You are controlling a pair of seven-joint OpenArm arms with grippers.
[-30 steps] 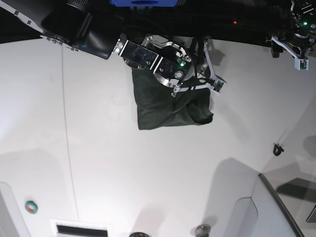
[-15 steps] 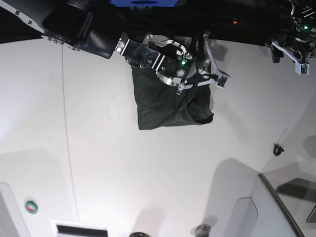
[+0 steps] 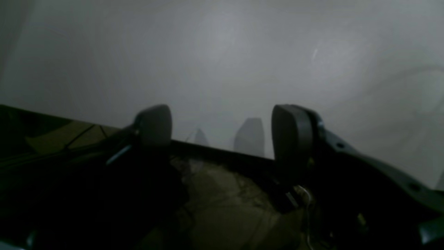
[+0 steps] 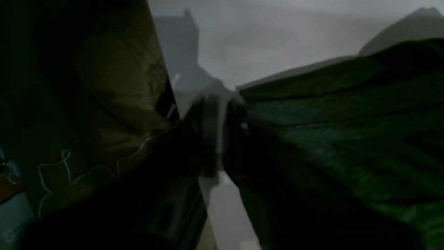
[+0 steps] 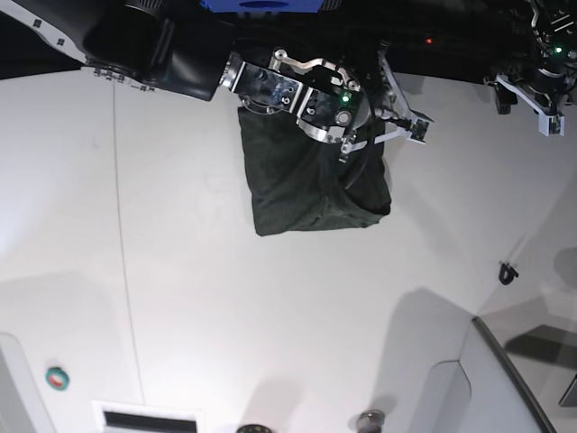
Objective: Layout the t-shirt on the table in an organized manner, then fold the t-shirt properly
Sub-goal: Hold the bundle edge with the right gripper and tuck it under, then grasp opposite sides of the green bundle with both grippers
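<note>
1. t-shirt [image 5: 311,185]: dark green, folded into a compact rough rectangle, lying on the table [image 5: 225,298] in the upper middle of the base view, near the far table edge.
2. Long axis of the folded bundle runs roughly top to bottom of the frame, tilted slightly; the lower edge slants a bit up toward the right. Which end is collar or hem, cannot tell.
3. Lower left corner of the bundle is squared; lower right corner is bulgy with a few wrinkles.
4. right gripper [image 5: 397,113]: on the arm coming in from upper left of the base view, sits over the top right part of the t-shirt. In the right wrist view its tips [image 4: 216,118] look nearly closed with a thin gap; green cloth [image 4: 347,132] lies just beside on the right. Whether cloth is pinched, cannot tell, too dark and blurred.
5. left gripper [image 5: 532,90]: upper right corner of the base view, well apart from the t-shirt. In the left wrist view its fingers [image 3: 154,125] stand wide apart, nothing between them [image 3: 222,126], bare table behind.
6. thin dark seam line [image 5: 122,244] runs down the left side of the table.
</note>
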